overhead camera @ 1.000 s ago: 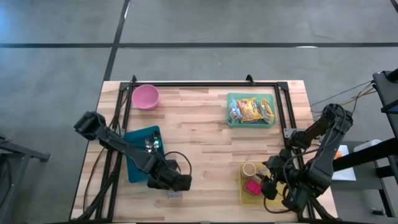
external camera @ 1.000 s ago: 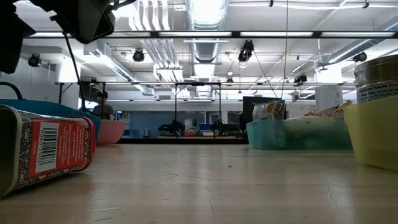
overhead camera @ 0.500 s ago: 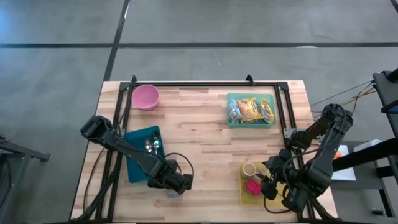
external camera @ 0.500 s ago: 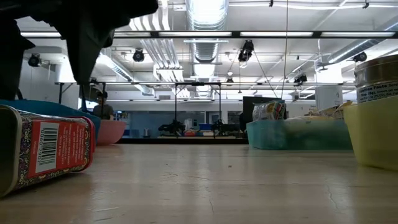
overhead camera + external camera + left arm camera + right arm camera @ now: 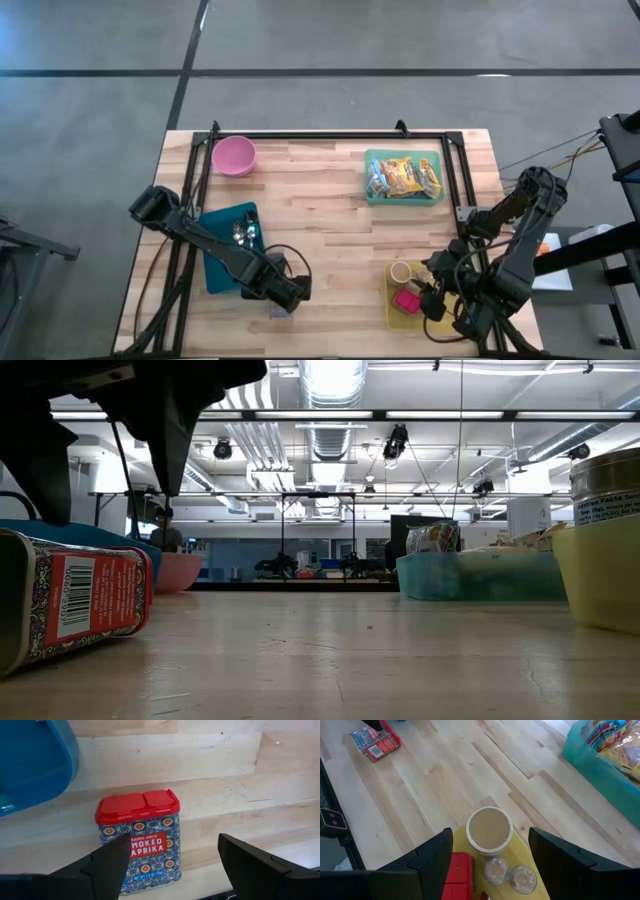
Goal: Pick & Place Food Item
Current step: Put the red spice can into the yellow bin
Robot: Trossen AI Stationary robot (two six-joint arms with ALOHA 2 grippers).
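Paprika tin: lies flat on wooden table, label up, near front edge, just beside blue tray.
Tin axis: long axis runs along L gripper's line of reach; red lid end points away from wrist cam, base toward it.
L gripper: above tin, fingers spread wide, one over tin, the other clear of its side. Contact w/ tin: can't tell.
R gripper: fingers apart, holding nothing, hovers over yellow bin w/ jars, front R of table.
Others: pink bowl back L; green bin of snack packs back R.
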